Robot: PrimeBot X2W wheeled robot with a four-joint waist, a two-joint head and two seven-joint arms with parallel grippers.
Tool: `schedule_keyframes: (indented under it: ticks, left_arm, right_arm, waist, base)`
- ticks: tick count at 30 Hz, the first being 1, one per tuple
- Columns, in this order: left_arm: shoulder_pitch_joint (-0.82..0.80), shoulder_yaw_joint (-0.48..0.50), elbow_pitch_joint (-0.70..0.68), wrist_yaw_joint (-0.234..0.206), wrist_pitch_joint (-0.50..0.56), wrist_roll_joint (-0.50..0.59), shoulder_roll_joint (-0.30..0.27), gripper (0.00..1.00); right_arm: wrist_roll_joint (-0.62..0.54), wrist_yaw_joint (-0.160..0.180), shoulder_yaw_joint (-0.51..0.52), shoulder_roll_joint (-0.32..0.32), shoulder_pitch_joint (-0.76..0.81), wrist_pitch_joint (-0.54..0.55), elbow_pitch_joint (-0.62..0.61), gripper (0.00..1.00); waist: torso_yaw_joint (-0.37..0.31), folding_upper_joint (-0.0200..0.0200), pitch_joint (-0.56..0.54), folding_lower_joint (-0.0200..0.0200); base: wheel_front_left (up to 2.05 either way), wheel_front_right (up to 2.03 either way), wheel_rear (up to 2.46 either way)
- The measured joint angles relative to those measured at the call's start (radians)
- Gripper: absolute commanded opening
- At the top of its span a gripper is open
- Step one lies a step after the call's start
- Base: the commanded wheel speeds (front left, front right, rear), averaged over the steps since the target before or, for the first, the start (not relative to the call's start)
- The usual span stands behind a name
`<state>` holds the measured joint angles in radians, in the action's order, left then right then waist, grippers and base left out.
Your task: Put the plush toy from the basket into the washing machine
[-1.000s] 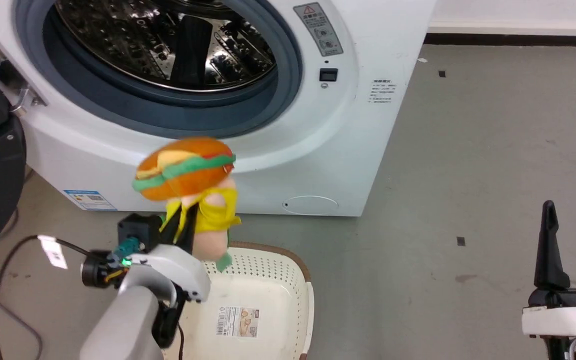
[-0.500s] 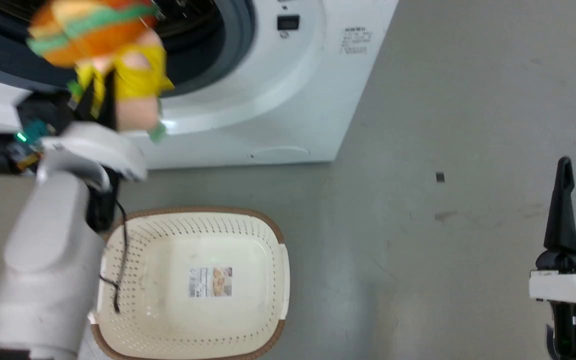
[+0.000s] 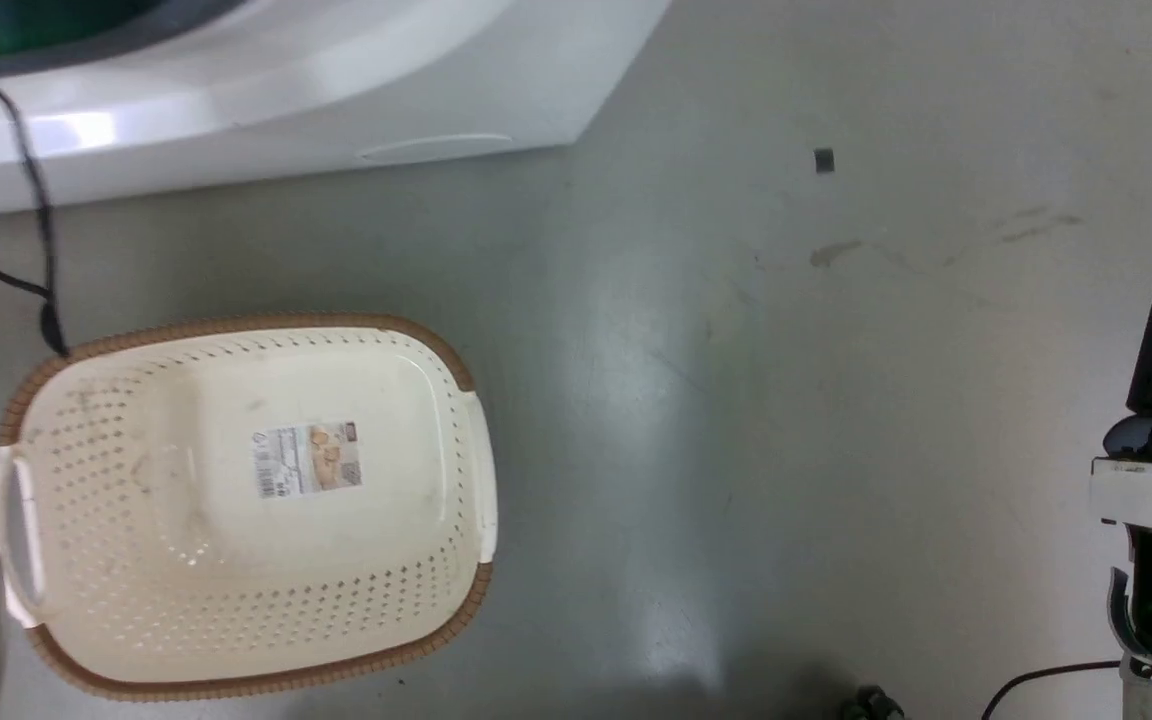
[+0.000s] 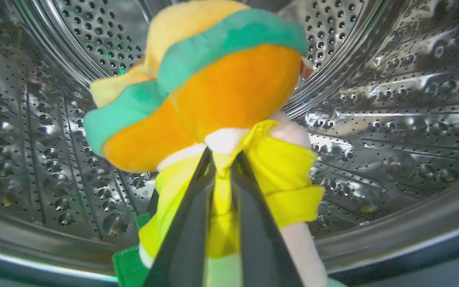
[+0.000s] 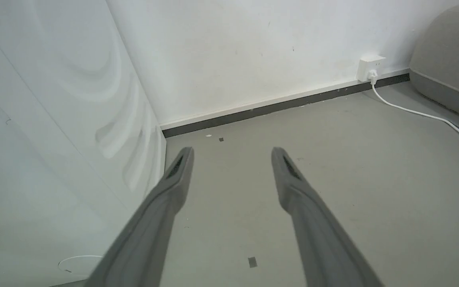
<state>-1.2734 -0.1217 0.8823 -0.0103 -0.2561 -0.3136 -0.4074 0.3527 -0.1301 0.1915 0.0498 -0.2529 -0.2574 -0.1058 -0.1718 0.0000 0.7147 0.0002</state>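
The left tool (image 4: 223,157) is clenched on the yellow cloth of the small soft plush toy (image 4: 229,91), whose rounded orange body and green band stick up just past the tool's two dark fingertips. Tool and toy are inside the large white front-loading washing machine (image 3: 286,90). Its shiny perforated steel drum (image 4: 393,99) curves ahead of the tool and on both sides, and the grey gasket lip runs below the fingers. Whether the toy touches the drum wall I cannot tell. The right tool (image 5: 232,153) is released, its fingers spread wide above the grey floor (image 5: 333,179). The washer's white side panel is close on its left, and well ahead a white wall carries a socket block (image 5: 369,67) with a white cable (image 5: 412,111) trailing away. Well to the left of that tool, near the washer's front, sits the cream-white perforated plastic basket (image 3: 236,670) with its brown woven-look rim. A paper label (image 3: 306,460) lies on its bottom and a black cable (image 3: 36,230) hangs beside its far corner.
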Motion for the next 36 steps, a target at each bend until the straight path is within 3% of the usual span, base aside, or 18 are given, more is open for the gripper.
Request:
schedule_keyframes:
  ticks: [7, 8, 9, 15, 20, 29, 36]
  left_arm:
    - [-0.105, -0.015, 0.070, -0.012, 0.000, 0.039, -0.034, 0.00]
    - [-0.108, -0.015, 0.069, -0.015, 0.000, 0.043, -0.034, 0.09]
    - [-0.109, -0.015, 0.068, -0.017, 0.000, 0.047, -0.034, 1.00]
    - [-0.090, 0.002, 0.064, -0.018, 0.000, 0.048, -0.034, 1.00]
    - [0.023, 0.034, 0.034, -0.024, 0.000, 0.048, -0.015, 1.00]
    - [0.392, 0.091, -0.161, -0.058, 0.000, 0.087, 0.077, 1.00]
    - [0.672, 0.083, -0.364, -0.058, 0.000, 0.159, 0.164, 1.00]
  right_arm:
    - [0.003, 0.000, -0.003, 0.000, -0.008, 0.000, -0.006, 1.00]
    - [0.003, 0.000, -0.003, 0.000, -0.008, 0.000, -0.006, 1.00]
    - [0.004, 0.000, -0.003, 0.000, -0.008, 0.000, -0.006, 1.00]
    - [-0.001, 0.000, -0.007, 0.000, -0.008, 0.000, 0.003, 1.00]
    - [-0.017, 0.000, -0.010, 0.000, -0.002, 0.000, 0.014, 1.00]
    - [-0.063, 0.000, -0.030, 0.000, 0.063, 0.000, 0.037, 1.00]
    - [-0.127, 0.000, -0.064, 0.000, 0.148, 0.000, 0.038, 1.00]
  waist:
    - [-0.037, 0.0000, 0.062, 0.0000]
    - [-0.038, 0.0000, 0.065, 0.0000]
    - [-0.038, 0.0000, 0.066, 0.0001]
    - [-0.030, 0.0000, 0.038, 0.0000]
    - [-0.019, 0.0000, -0.022, 0.0000]
    - [0.019, 0.0000, -0.195, -0.0001]
    - [0.059, 0.0000, -0.353, -0.0002]
  base:
    - [0.00, 0.00, 0.00]
    - [0.00, 0.00, 0.00]
    - [0.00, 0.00, 0.00]
    - [0.00, 0.00, 0.00]
    - [0.00, 0.00, 0.00]
    - [0.00, 0.00, 0.00]
    - [0.00, 0.00, 0.00]
